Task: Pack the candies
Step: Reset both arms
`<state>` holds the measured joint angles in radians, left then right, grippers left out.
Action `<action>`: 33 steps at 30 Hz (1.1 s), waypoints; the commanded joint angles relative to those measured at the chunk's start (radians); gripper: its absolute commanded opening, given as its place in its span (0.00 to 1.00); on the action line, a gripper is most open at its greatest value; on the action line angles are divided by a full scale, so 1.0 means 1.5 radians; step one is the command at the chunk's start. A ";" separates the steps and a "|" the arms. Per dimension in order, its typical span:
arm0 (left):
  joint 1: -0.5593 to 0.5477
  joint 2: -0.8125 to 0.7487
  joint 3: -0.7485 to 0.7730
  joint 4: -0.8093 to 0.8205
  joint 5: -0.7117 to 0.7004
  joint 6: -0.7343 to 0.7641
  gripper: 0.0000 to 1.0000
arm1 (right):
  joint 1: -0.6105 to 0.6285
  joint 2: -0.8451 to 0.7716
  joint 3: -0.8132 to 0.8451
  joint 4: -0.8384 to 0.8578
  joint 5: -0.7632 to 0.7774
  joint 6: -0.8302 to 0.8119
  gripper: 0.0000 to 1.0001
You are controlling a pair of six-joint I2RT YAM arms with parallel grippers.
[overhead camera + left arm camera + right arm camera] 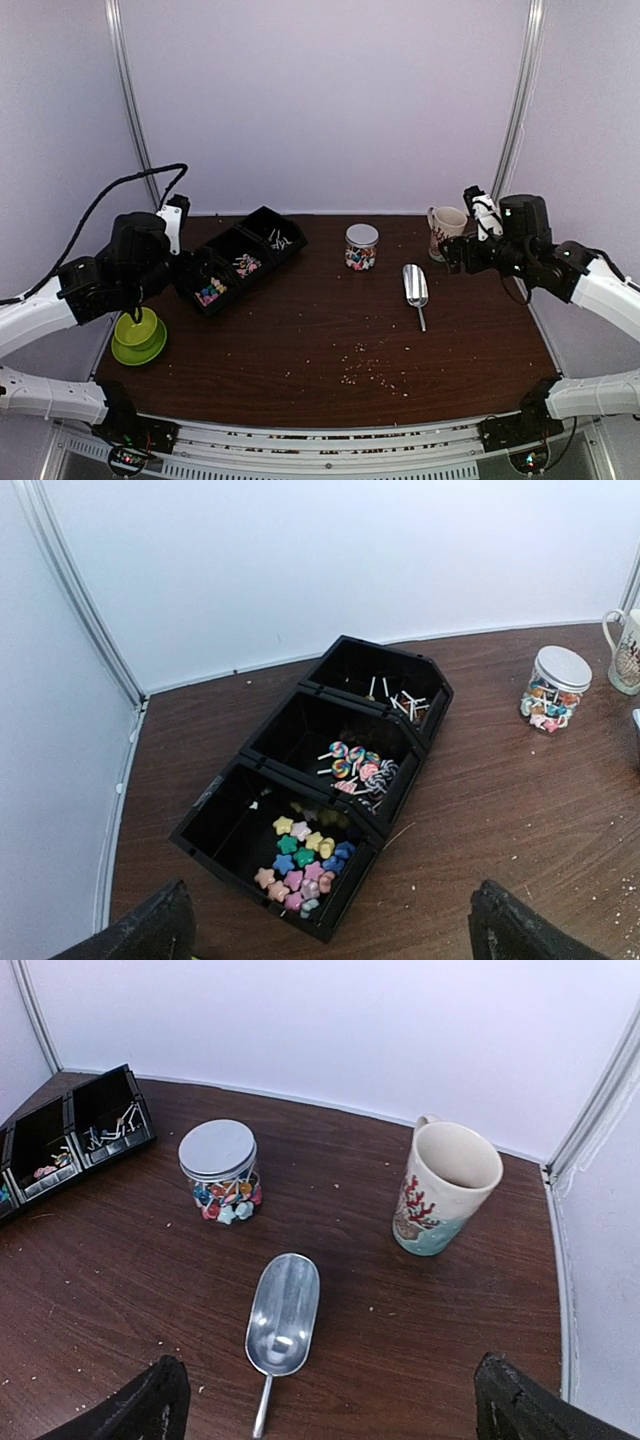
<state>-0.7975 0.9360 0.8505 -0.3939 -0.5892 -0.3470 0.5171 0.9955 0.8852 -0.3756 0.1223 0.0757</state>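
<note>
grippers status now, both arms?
Left gripper: open, holding nothing.
Right gripper: open, holding nothing.

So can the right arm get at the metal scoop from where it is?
Probably yes: the open right pincer hovers near the scoop, with the mug and jar standing apart from it.

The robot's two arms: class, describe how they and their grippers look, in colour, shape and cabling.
Both arms pair rounded white links with chunky black joint housings. The left arm carries a looping black cable; the right arm shows a smaller one. The left gripper and right gripper are white and black, with black fingers.
</note>
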 commanded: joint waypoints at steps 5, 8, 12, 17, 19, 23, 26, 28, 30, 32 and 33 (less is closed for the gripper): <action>0.022 -0.123 -0.021 -0.106 -0.033 -0.025 0.98 | 0.001 -0.182 -0.069 -0.084 0.099 0.036 1.00; 0.040 -0.157 -0.032 -0.127 -0.051 -0.020 0.98 | 0.001 -0.225 -0.084 -0.108 0.121 0.034 1.00; 0.074 -0.199 -0.057 -0.141 -0.059 -0.003 0.98 | 0.001 -0.272 -0.094 -0.136 0.148 0.031 0.99; 0.105 -0.266 -0.104 -0.137 -0.051 0.004 0.98 | 0.001 -0.308 -0.098 -0.157 0.167 0.037 0.99; 0.105 -0.283 -0.109 -0.146 -0.056 0.006 0.98 | 0.001 -0.313 -0.100 -0.159 0.166 0.043 0.99; 0.105 -0.304 -0.117 -0.156 -0.070 0.020 0.98 | 0.001 -0.320 -0.106 -0.152 0.152 0.049 1.00; 0.105 -0.304 -0.126 -0.151 -0.071 0.024 0.98 | 0.001 -0.323 -0.110 -0.144 0.144 0.051 1.00; 0.105 -0.296 -0.129 -0.151 -0.067 0.019 0.98 | 0.001 -0.324 -0.110 -0.141 0.134 0.049 0.99; 0.105 -0.288 -0.128 -0.154 -0.065 0.016 0.98 | 0.001 -0.329 -0.111 -0.142 0.128 0.045 0.99; 0.105 -0.284 -0.128 -0.156 -0.066 0.015 0.98 | 0.001 -0.340 -0.116 -0.139 0.129 0.044 0.99; 0.105 -0.283 -0.128 -0.156 -0.065 0.015 0.98 | 0.001 -0.346 -0.118 -0.136 0.129 0.044 1.00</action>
<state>-0.6468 0.5030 0.6670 -0.6407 -0.6769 -0.3313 0.5171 0.5106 0.7258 -0.5919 0.3252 0.1383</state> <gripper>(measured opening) 0.978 0.995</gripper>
